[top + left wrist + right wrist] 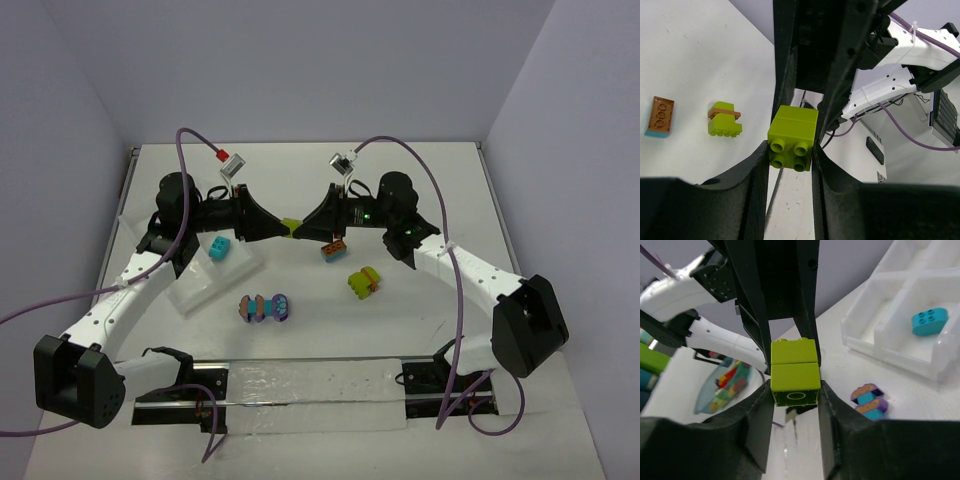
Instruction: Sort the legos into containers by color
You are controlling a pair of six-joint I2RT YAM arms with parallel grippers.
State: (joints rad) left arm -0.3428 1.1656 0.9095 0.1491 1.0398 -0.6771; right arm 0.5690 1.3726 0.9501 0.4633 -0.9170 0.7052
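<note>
Lime green two-brick stack (290, 226), held above the far-centre bench (420, 190) between left gripper (790, 160) and right gripper (795, 390), both jaws pinched narrowly on opposite halves; part by a straight pull along the studs, then carry left to the tray (195, 295).

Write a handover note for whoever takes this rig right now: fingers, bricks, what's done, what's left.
Left gripper: fingers shut on the lime brick pair, held above the table.
Right gripper: shut on the same pair from the opposite end.
Tray: one turquoise brick in a compartment; nothing else visible in it.
On the table: brown-on-turquoise cluster, lime-and-brown cluster, purple-turquoise cluster.
Done: one brick sorted. Left: the lime pair, then splitting and sorting the three clusters.
</note>
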